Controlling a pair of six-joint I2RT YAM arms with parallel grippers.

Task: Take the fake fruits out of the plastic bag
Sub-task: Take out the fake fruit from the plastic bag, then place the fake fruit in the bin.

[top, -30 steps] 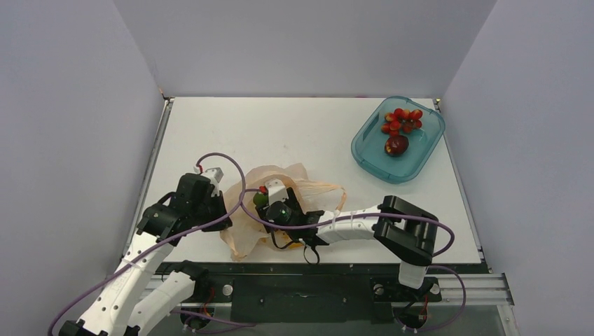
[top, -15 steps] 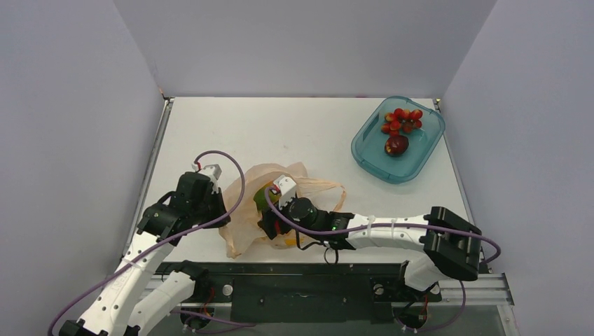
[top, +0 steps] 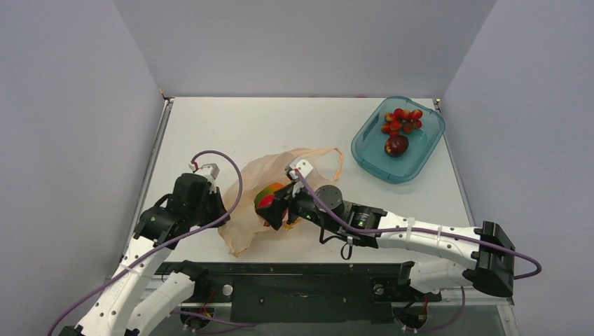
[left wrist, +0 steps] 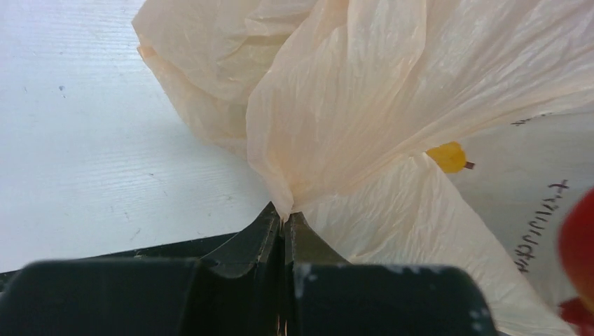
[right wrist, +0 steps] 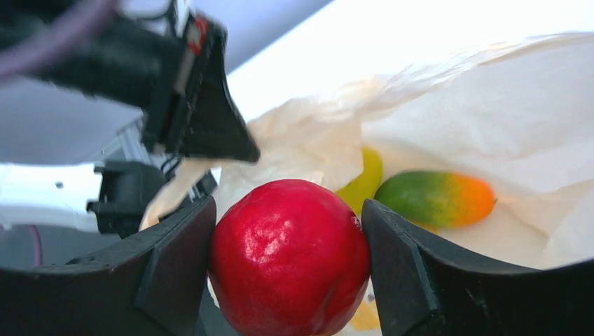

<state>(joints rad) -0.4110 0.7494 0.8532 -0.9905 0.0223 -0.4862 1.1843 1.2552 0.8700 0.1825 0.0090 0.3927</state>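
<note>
On the white desk (top: pixel 280 126), the left jaws pinch the plastic bag (top: pixel 242 234) at its edge, while the right jaws clamp the red ball (right wrist: pixel 288 255) at the bag's mouth.

Two arms, white shells with black joints.
My left arm (top: pixel 129 276) and right arm (top: pixel 427 238) each carry a looping purple cable (top: pixel 237 187); left hand (left wrist: pixel 284 222) and right hand (right wrist: pixel 287 231) are black.

Red ball (right wrist: pixel 288 255), pale-orange bag (left wrist: pixel 350 91)
</note>
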